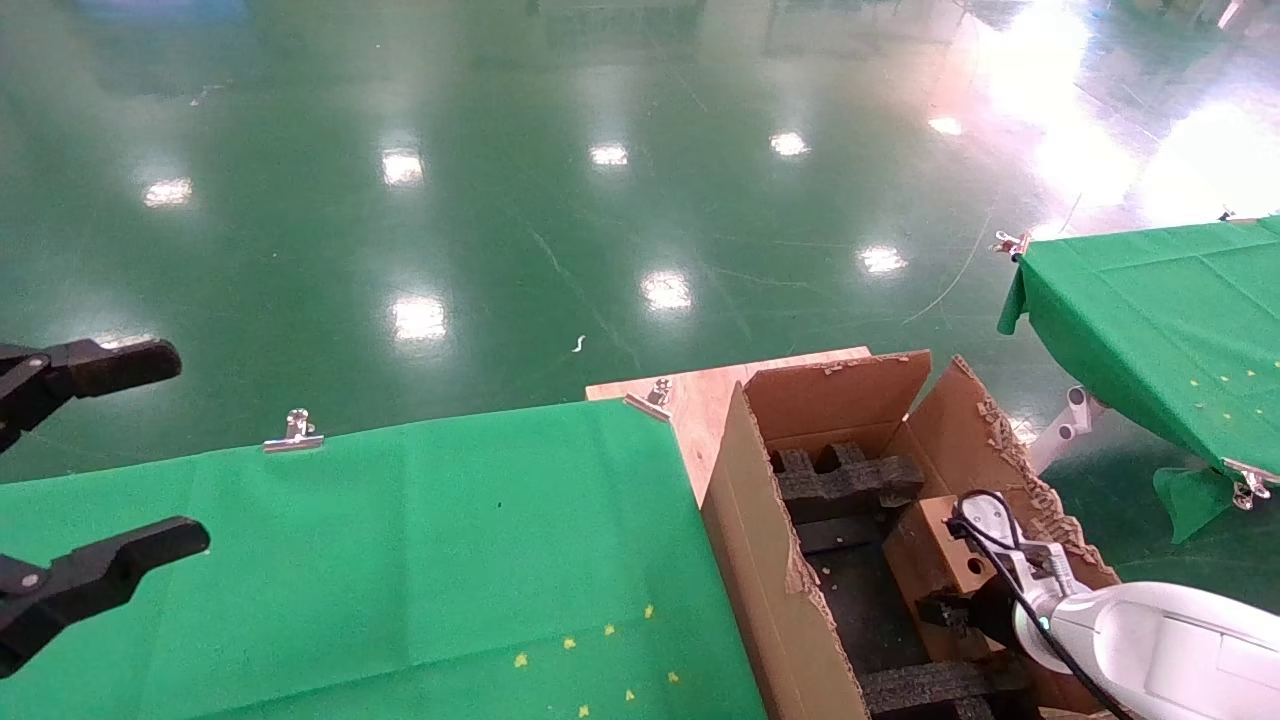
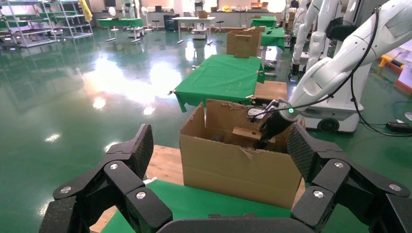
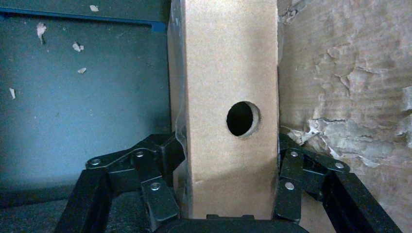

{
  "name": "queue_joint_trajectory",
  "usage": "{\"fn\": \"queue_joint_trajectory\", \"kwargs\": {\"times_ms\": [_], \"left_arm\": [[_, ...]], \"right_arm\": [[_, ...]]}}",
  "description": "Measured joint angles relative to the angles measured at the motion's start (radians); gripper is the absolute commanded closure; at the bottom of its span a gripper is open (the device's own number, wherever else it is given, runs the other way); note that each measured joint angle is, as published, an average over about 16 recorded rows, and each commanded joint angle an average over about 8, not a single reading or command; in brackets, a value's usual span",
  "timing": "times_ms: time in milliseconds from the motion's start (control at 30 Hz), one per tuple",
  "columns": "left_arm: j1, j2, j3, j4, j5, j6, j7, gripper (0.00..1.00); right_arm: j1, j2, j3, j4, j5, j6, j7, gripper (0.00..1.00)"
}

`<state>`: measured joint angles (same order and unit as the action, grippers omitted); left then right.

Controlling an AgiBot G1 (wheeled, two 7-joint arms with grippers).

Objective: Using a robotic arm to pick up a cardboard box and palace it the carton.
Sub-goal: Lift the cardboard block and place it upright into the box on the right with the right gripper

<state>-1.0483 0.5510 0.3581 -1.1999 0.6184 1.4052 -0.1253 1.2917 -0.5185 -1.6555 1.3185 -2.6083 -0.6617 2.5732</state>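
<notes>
The large brown carton [image 1: 760, 530] with ragged flaps stands on a wooden board to the right of my green table. The white robotic arm [image 1: 1160, 640] reaches down into it. Its black right gripper [image 3: 228, 165] is opening to let go of the small cardboard box [image 3: 223, 73], one finger on each side, with the round hole facing the camera. The box [image 1: 935, 555] sits low against the carton's right wall [image 3: 340, 73]. From the left wrist view the box [image 2: 245, 132] shows just above the carton's rim [image 2: 238, 167]. My left gripper [image 1: 150, 455] hangs open and holds nothing over the table's left end.
Black foam inserts [image 1: 845, 480] lie inside the carton. A green cloth table [image 1: 400, 560] with metal clips [image 1: 293, 434] fills the near left. A second green table [image 1: 1160, 320] stands at the right. The wooden board [image 1: 700, 395] juts out behind the carton, and shiny green floor lies beyond.
</notes>
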Motion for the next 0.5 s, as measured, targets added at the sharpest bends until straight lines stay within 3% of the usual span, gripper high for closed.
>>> {"fn": "queue_joint_trajectory", "kwargs": {"times_ms": [500], "left_arm": [[0.0, 0.0, 0.0, 0.0, 0.0, 0.0, 0.0, 0.0]], "right_arm": [[0.029, 0.006, 0.006, 0.004, 0.003, -0.008, -0.02, 0.0]]}}
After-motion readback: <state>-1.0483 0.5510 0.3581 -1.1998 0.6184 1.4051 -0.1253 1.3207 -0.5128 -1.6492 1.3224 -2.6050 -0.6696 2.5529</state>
